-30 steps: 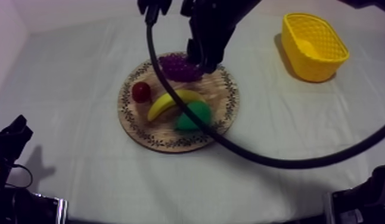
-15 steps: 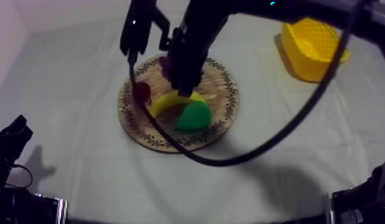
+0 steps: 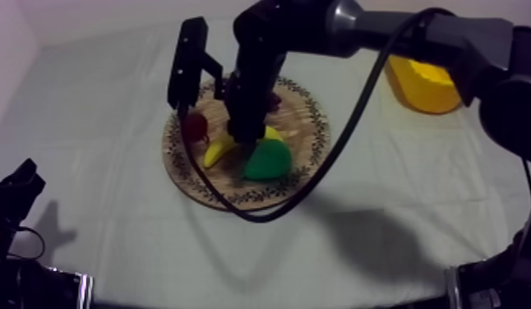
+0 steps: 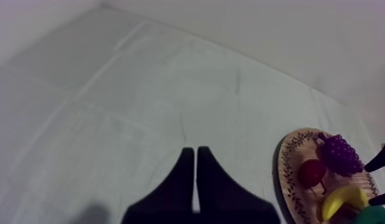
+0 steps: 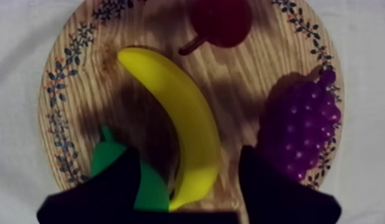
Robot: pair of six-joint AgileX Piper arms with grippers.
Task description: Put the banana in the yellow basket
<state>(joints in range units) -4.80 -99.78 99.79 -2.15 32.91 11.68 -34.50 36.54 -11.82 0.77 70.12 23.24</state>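
The yellow banana (image 3: pixel 215 150) (image 5: pixel 183 137) lies on the round wooden board (image 3: pixel 236 195) (image 5: pixel 70 107), between a small red fruit (image 3: pixel 195 126) (image 5: pixel 222 21) and a green pear (image 3: pixel 267 160) (image 5: pixel 108 158). Purple grapes (image 5: pixel 305 134) sit at the board's far side. My right gripper (image 3: pixel 244 131) (image 5: pixel 190 154) hangs low over the banana, open, one finger on each side of its end, by the pear and the grapes. My left gripper (image 4: pixel 195 150) is shut on nothing, low at the table's left (image 3: pixel 18 187). The left wrist view takes in the board's edge (image 4: pixel 287 173) with the banana (image 4: pixel 341 199).
The yellow basket (image 3: pixel 425 86) stands at the back right of the table, partly behind my right arm. A cable loops from that arm over the board's front. Bare cloth lies between the board and the basket.
My right arm has come down and toward the front, from above the grapes to just over the banana. It now covers part of the basket. The left arm stayed still.
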